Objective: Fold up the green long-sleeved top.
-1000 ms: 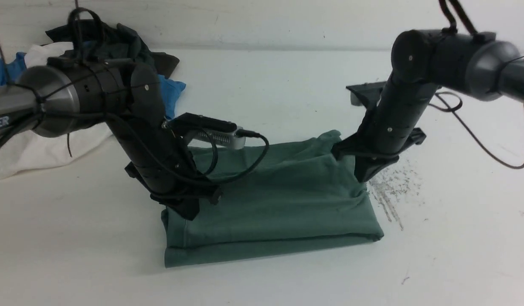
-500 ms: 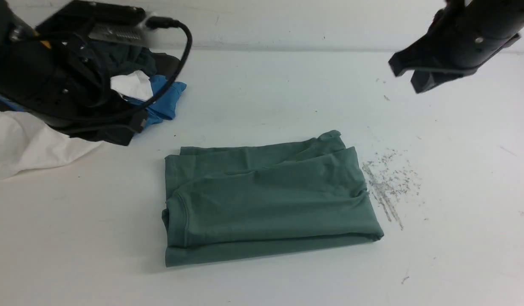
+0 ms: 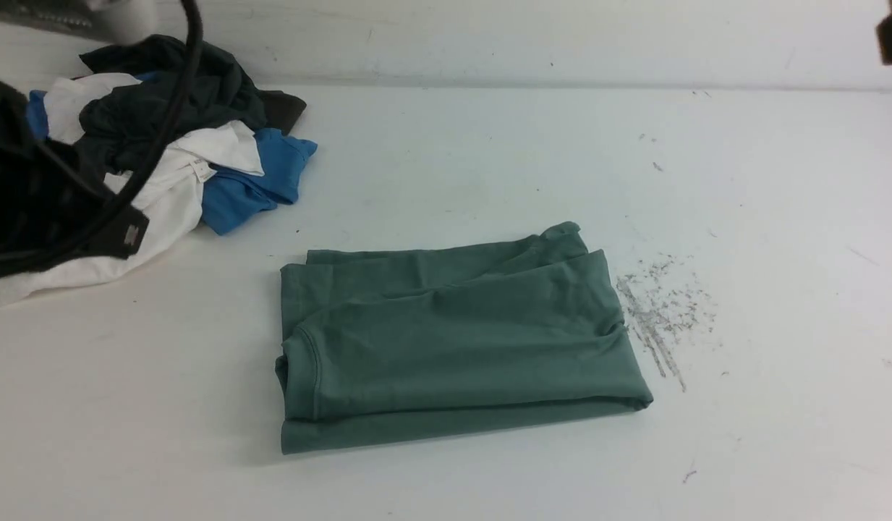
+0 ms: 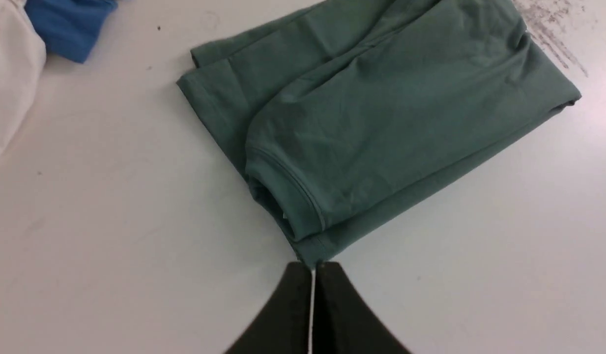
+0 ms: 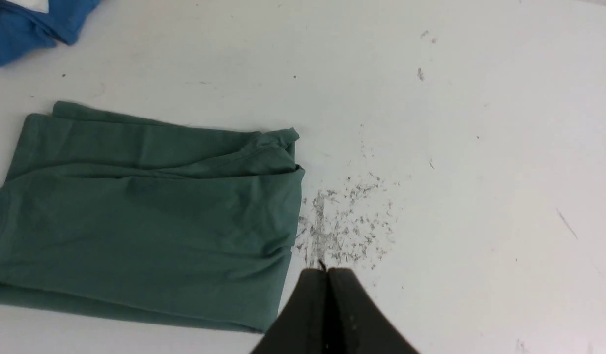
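- Front view: green top (image 3: 453,340) is seen folded into a compact rectangle, lying flat on the white table (image 3: 446,145), roughly centre, layers stacked with the collar edge at its left end.
- Pile of other clothes (image 3: 171,159) (white, blue, dark) is seen at the far left, well apart from the top.
- Scuff marks (image 3: 659,315) on the table are seen just beside the top's right edge.
- Left gripper (image 4: 312,275): jaws are pressed together, nothing is held; in the left wrist view it hangs above the table beside the near left corner of the top.
- Right gripper (image 5: 327,278): jaws likewise closed and empty; it hangs above the scuff marks, beside the top's right edge.
- No contact with the cloth is seen from either gripper.
- Step judged: folding looks finished, or nearly; both arms are clear of the garment.
- Next move, if any is needed: edges are slightly uneven at the far right corner, so a light tidy-up could be called for; otherwise arms can be parked.
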Tool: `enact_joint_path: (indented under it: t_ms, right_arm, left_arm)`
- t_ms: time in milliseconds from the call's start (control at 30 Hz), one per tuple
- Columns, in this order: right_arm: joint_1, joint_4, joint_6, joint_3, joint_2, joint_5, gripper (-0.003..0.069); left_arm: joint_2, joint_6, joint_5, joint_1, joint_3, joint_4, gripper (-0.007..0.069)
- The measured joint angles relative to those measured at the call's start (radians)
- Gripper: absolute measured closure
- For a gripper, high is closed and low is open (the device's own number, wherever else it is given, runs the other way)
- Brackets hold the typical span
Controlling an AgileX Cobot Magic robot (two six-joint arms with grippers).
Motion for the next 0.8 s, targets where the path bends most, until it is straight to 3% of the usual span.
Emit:
enact_joint_path:
  t_ms: [200,433,467,600,800]
  right_arm:
    - [0.000,0.000,0.008,0.182,-0.230,-0.119,0.0673]
    - [0.000,0.003,0.040,0.507,-0.605,-0.503,0.0673]
    - [0.000,0.001,0.058,0.613,-0.723,-0.651,0.0673]
    - [0.000,0.000,0.068,0.845,-0.918,-0.924,0.0673]
    - [0.000,-0.001,0.071,1.047,-1.102,-1.196,0.0673]
  left_arm:
    - [-0.157,-0.022,-0.060,0.000,0.134,0.000,0.0629]
    - [-0.454,-0.087,-0.214,0.000,0.328,0.001,0.0629]
    - [-0.528,-0.095,-0.266,0.000,0.378,0.001,0.0629]
    - [-0.687,-0.102,-0.360,0.000,0.502,0.001,0.0628]
    - [-0.812,-0.159,-0.402,0.000,0.628,-0.003,0.0628]
